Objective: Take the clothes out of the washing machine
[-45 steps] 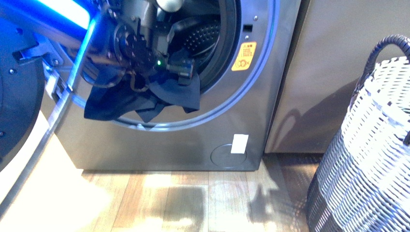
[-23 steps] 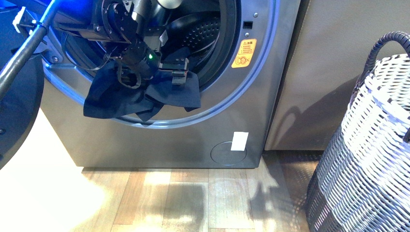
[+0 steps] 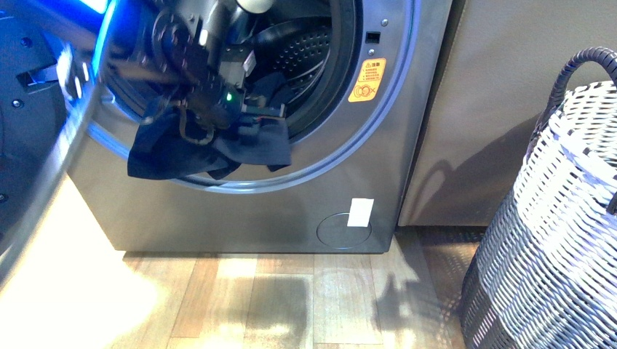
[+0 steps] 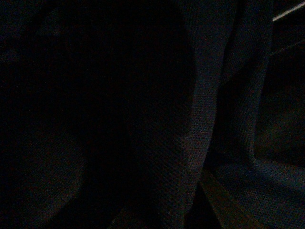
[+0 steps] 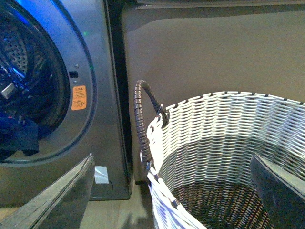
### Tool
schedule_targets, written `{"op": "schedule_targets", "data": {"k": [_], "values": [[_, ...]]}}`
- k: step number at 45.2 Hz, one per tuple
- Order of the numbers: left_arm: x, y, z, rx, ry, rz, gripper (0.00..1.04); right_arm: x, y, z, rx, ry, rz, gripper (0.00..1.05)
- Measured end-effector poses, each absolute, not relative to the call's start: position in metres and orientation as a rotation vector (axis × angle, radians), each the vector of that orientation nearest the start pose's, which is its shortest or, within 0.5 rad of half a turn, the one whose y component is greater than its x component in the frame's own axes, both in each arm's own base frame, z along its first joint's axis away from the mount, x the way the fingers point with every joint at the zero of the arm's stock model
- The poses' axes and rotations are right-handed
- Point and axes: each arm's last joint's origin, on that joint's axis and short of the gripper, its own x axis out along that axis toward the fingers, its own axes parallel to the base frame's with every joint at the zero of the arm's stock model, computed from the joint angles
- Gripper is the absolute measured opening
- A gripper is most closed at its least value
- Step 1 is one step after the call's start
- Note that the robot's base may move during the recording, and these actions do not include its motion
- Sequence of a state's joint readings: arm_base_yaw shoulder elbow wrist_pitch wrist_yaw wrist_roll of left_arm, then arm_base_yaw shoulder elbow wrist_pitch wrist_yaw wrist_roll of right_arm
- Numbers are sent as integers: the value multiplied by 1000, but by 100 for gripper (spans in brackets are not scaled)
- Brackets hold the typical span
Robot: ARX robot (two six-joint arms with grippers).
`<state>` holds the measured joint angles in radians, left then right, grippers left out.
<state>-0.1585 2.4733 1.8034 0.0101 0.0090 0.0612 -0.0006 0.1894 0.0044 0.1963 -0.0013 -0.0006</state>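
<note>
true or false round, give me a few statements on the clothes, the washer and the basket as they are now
1. The clothes hang out over the lower rim of the washing machine porthole. True.
2. The machine's door is shut. False: the porthole is open and the perforated drum shows.
3. The right gripper is open, over the basket. True.
4. The basket already holds the garment. False: only bare weave shows inside it.
5. The left gripper is at the clothes in the porthole. True.
</note>
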Motion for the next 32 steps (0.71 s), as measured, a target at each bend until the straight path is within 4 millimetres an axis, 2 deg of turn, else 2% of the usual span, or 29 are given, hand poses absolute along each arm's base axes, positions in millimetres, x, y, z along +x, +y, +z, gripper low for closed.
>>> {"op": "schedule_targets", "data": {"k": [8,14,22,32], "values": [[498,-69,116,120,579,-162,8,109,0,168,-1,-11,1,97],[476,-62,134,117,516,-167,8,109,0,168,-1,-11,1,97],[429,-48,177,110,399,-202,8,109,0,168,-1,-11,1,97],[372,-36,219,99,289,-267,8,109,0,168,-1,-11,1,97]]}}
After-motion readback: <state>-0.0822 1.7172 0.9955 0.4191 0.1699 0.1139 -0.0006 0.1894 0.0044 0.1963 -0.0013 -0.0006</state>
